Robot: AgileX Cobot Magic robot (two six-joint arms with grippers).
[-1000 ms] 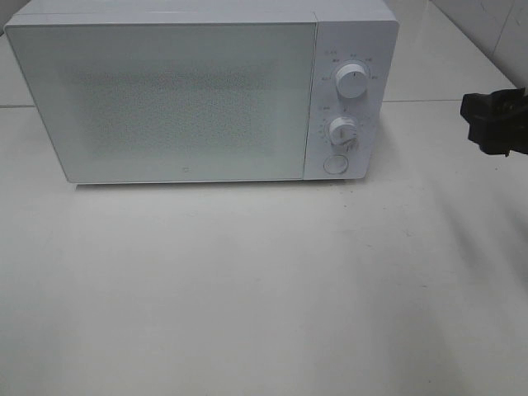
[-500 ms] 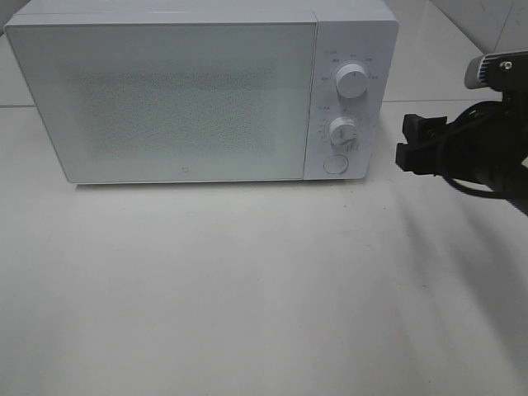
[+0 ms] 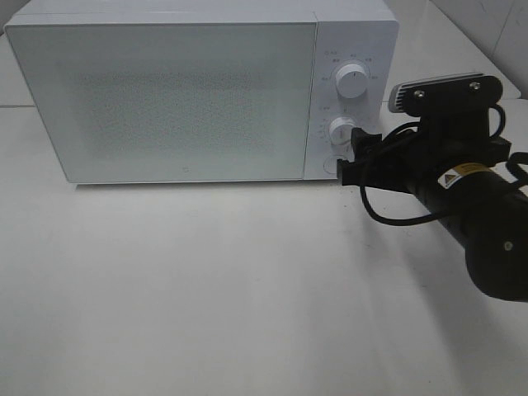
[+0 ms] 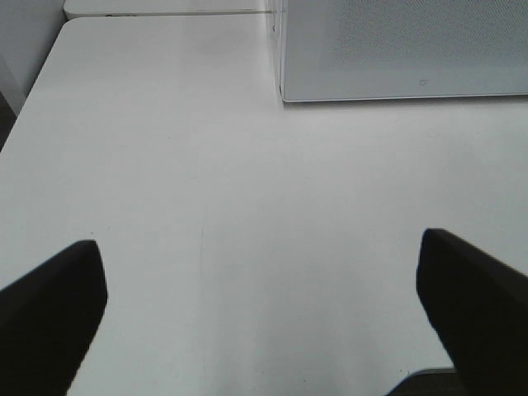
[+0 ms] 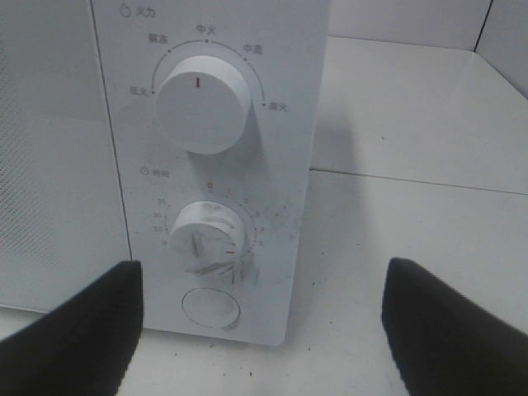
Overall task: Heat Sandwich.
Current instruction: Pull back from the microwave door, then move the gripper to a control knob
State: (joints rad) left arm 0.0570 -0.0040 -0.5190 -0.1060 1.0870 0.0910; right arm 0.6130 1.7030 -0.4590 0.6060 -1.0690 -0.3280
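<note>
Right gripper [image 3: 352, 155] moves in from the right edge of the exterior view to the microwave [image 3: 165, 99] control panel. Its tips now sit just beside the round button [image 3: 332, 164] and timer knob [image 3: 340, 129]. Much more of the right arm [image 3: 483, 223] shows.

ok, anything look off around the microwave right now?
Nothing is spilled or askew: the microwave sits square with its door shut. One oddity: dark specks smudge the white panel beside the lower dial. They show most clearly in the right wrist view and are probably scuffing. The sandwich is not in view.
</note>
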